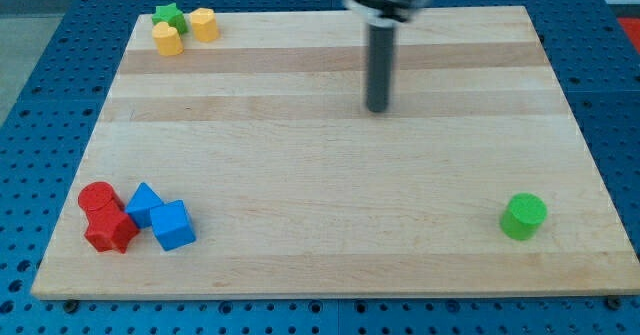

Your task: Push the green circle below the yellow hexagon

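Board [330,225]: pale wooden table top, plank grain running across the view, filling most of the frame; sits on a blue perforated bench [40,95] seen at all edges.

Rod [379,67]: dark, straight, upright, hanging from a blurred mount at the view's top, around 12 o'clock from board centre.

My tip [378,109]: over bare wood in the upper middle of the board, touching no block; no jaws on this rig, so nothing to report as apart, together or clamped.

Green circle [523,216]: lone short cylinder near the board's lower right corner, roughly 4 o'clock from my tip, well apart from it and from every other block.

Blue cube [173,225]: lower left cluster, at 3 o'clock of the red pair.

Blue triangle-like block [145,203]: just beside the blue cube, at its 10 o'clock; exact shape hard to settle.

Red cylinder [98,198]: leftmost of the lower cluster, touching the red block below.

Red star-like block [111,230]: at 5 o'clock of the red cylinder, beside both blue blocks.

Yellow hexagon [204,24]: upper left corner, roughly 10 o'clock from my tip, far from the green circle.

Second yellow block [167,39]: rounded, just at 8 o'clock of the hexagon; shape unclear.

Green star [170,17]: at the board's top edge, just above the second yellow block and left of the hexagon.
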